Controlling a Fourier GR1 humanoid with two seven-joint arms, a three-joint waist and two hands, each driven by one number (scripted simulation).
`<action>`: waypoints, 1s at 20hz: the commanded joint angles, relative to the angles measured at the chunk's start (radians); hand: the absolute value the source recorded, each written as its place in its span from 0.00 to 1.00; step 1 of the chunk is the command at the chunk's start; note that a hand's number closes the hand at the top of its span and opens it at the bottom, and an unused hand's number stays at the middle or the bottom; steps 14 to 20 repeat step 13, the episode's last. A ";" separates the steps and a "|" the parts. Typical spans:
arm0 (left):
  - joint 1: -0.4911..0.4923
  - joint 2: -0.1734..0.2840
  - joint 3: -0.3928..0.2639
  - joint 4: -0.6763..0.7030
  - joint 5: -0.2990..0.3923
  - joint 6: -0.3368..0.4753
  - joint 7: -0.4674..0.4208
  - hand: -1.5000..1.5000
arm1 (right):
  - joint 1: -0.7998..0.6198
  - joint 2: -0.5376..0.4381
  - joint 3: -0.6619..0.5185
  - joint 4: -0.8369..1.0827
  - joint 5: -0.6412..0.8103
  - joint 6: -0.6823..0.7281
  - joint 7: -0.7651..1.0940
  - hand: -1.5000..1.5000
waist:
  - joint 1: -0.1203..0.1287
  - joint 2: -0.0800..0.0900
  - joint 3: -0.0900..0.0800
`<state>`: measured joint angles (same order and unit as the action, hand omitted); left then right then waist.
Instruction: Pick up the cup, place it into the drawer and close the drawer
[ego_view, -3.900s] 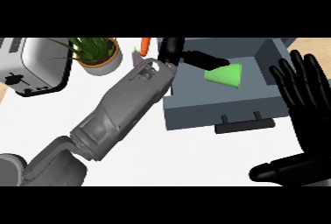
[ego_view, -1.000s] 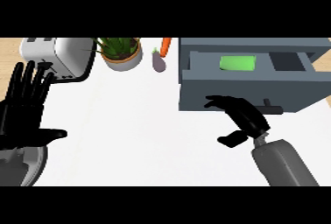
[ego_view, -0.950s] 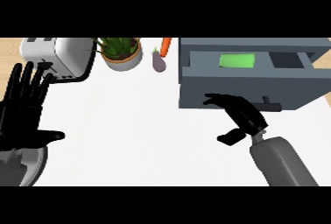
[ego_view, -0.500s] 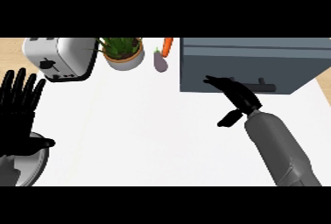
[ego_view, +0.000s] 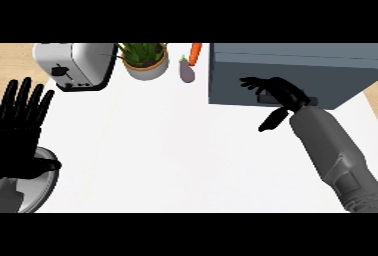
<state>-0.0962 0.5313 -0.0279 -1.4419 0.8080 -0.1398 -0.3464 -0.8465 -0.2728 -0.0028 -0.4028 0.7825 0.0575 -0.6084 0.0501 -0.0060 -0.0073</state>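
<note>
Fingers (ego_view: 260, 85) of the right hand (ego_view: 280, 92) are spread and relaxed, holding nothing, lying against the front of the grey box-shaped drawer unit (ego_view: 295, 62) at the table's far right corner. Its front is flush and shut, so the cup cannot be seen. Fingers of the left hand (ego_view: 22, 135) stand straight and released at the table's (ego_view: 170, 150) left edge. Along the far edge sit a silver toaster (ego_view: 74, 65), a potted green plant (ego_view: 144, 60), a purple aubergine (ego_view: 186, 69) and an orange carrot (ego_view: 195, 52).
</note>
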 joint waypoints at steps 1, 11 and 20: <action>0.028 -0.015 -0.005 -0.001 -0.015 -0.032 -0.027 0.00 | -0.073 -0.041 -0.035 0.139 0.012 -0.024 0.033 0.00 | 0.025 0.033 0.010; -0.053 -0.016 -0.008 0.017 -0.043 0.010 0.012 0.00 | -0.140 -0.095 -0.068 0.205 -0.005 0.010 0.014 0.00 | 0.039 0.043 0.011; -0.025 -0.026 -0.006 0.053 -0.053 -0.024 -0.029 0.00 | -0.136 -0.080 -0.061 0.211 0.005 -0.013 0.017 0.00 | 0.042 0.046 0.010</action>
